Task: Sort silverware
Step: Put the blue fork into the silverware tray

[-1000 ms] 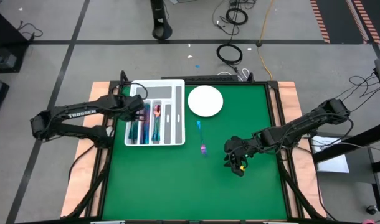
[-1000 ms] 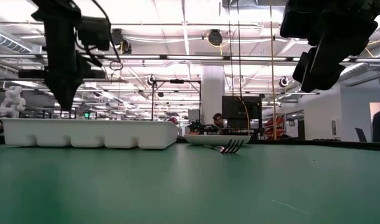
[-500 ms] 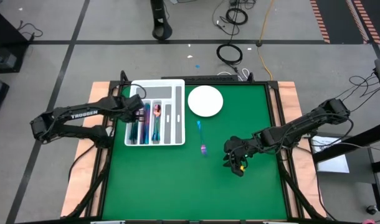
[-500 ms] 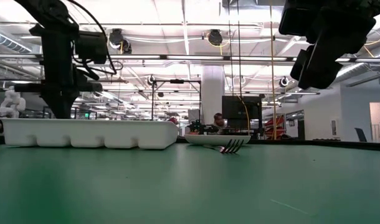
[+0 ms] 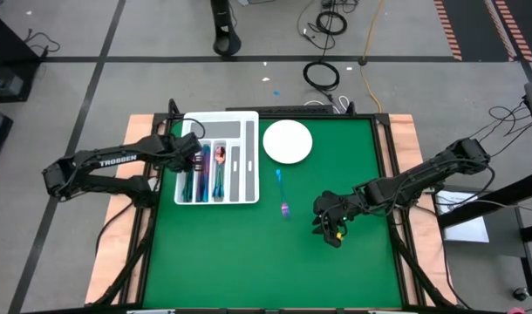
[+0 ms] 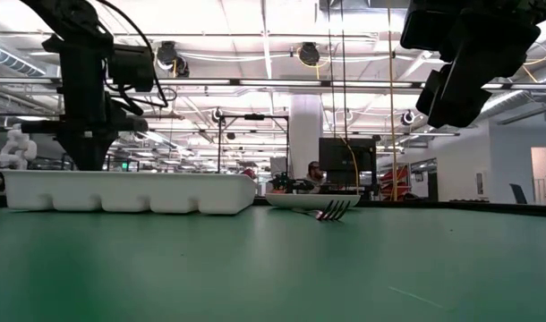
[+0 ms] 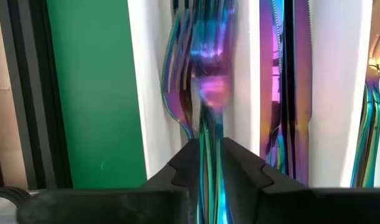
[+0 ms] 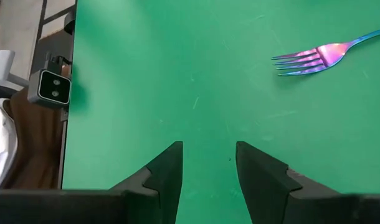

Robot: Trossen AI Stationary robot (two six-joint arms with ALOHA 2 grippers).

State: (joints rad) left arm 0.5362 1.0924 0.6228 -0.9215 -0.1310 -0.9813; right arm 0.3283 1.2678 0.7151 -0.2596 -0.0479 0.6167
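Observation:
The white divided tray lies at the table's far left and holds iridescent forks, knives and spoons. My left gripper is down in the tray's leftmost slot, opening to let go of a fork. One more iridescent fork lies flat on the green table near the middle, also seen as the fork in the right wrist view. My right gripper hovers open above the table, to the right of that fork. My left gripper is letting go of the fork's handle just behind the head between the two fingers. The fork runs forward along the fingers, tines pointing away. Its head sits over the other forks in the tray's leftmost slot.
A round white plate sits right of the tray near the far edge. The near half of the green table is open. Wooden table borders and a black frame run along the sides. People and equipment show in the room beyond.
My left gripper has gone down from above the tray into its leftmost slot, has then kept still, and is now letting go of the fork. The loose fork has stayed where it was.

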